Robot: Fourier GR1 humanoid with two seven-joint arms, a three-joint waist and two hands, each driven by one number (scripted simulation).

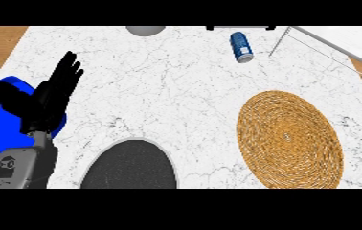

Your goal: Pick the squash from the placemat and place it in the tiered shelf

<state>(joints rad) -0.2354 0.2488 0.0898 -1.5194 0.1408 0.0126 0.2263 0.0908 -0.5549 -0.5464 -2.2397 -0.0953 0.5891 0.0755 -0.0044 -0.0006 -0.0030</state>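
One woven placemat [288, 139] near right, bare. One blue can [241, 46] lying far. One dark plate [130, 164] near. One left hand [53, 95], fingers straight, resting left.

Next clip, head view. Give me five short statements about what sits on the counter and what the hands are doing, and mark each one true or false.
1. A squash lies on the woven placemat. False: the placemat's top is bare and no squash shows anywhere.
2. The blue can lies on its side on the marble, beyond the placemat. True.
3. The left hand is open, fingers up, at the view's left edge. True.
4. The right hand is curled round the can. False: no right hand shows in this view.
5. A dark round plate sits at the near edge, left of the placemat. True.
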